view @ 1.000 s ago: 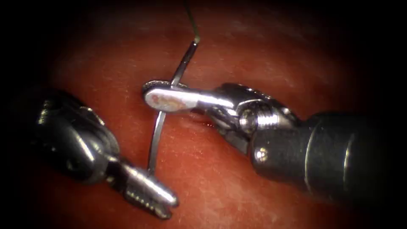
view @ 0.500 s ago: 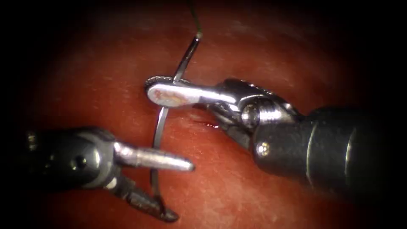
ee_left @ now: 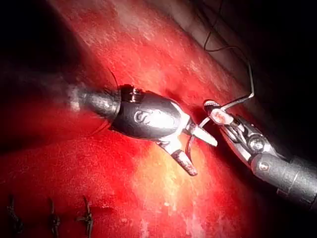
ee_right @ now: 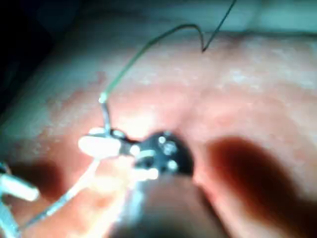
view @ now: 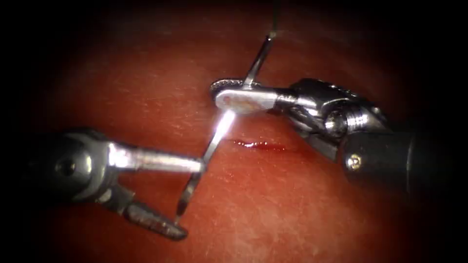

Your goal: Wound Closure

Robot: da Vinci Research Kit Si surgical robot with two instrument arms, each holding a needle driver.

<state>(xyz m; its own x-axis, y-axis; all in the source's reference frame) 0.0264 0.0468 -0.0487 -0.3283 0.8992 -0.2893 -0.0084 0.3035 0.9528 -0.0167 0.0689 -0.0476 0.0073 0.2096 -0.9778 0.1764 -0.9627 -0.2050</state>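
Observation:
My right tool [view: 222, 93] is shut on the curved needle [view: 214, 139], about a third of the way from its thread end. The needle hangs free above the tissue [view: 292, 209], not in it. Its point reaches down between the jaws of my left tool [view: 192, 199], which stand open around it and hold nothing. The thread [view: 274, 19] leaves the needle's upper end and runs up out of the picture. The left wrist view has the open left tool [ee_left: 198, 156] beside the right tool [ee_left: 213, 111]. In the right wrist view the right tool [ee_right: 99, 145] grips the needle [ee_right: 69, 196], and the thread [ee_right: 143, 49] trails off.
A short streak of red fluid [view: 256, 144] lies on the tissue just below the right tool. Three dark stitches [ee_left: 52, 218] sit in a row on the tissue in the left wrist view. The right tool's thick shaft [view: 390, 160] comes in from the right.
My left tool was shut on the needle near its point and has opened and let go. My right tool has carried the needle up and to the right.

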